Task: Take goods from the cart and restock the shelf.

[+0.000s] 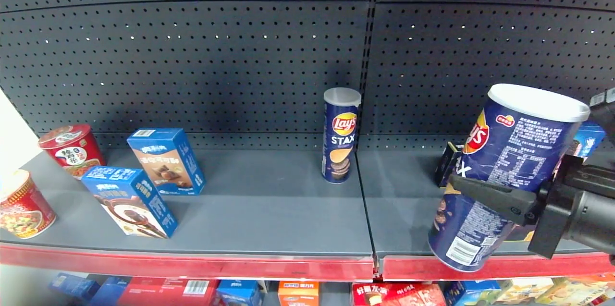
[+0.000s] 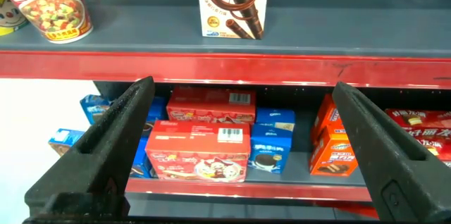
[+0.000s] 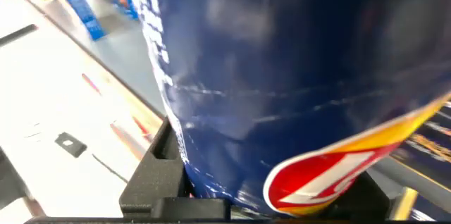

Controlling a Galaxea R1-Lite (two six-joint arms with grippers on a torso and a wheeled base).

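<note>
The blue chip can (image 1: 519,152) is pinched about its middle by the right gripper (image 1: 461,176), one finger (image 1: 490,196) lying across its label. The can is tilted, its white lid leaning up and to the right and its base hanging just over the red front lip (image 1: 192,260) of the shelf (image 1: 269,210). A mid-body grip is judged to have been chosen so that the base is left free for setting down. A matching can (image 1: 341,135) is stood upright near the shelf's centre seam, and the bare board to its right is taken as the likely slot, so that like goods are kept together. The tilt would have to be levelled out first, or the can may topple. Two blue boxes (image 1: 166,161) and two red noodle cups (image 1: 72,150) are grouped at the left. The left gripper (image 2: 243,86) is spread wide and holds nothing, facing the shelf's front edge.
</note>
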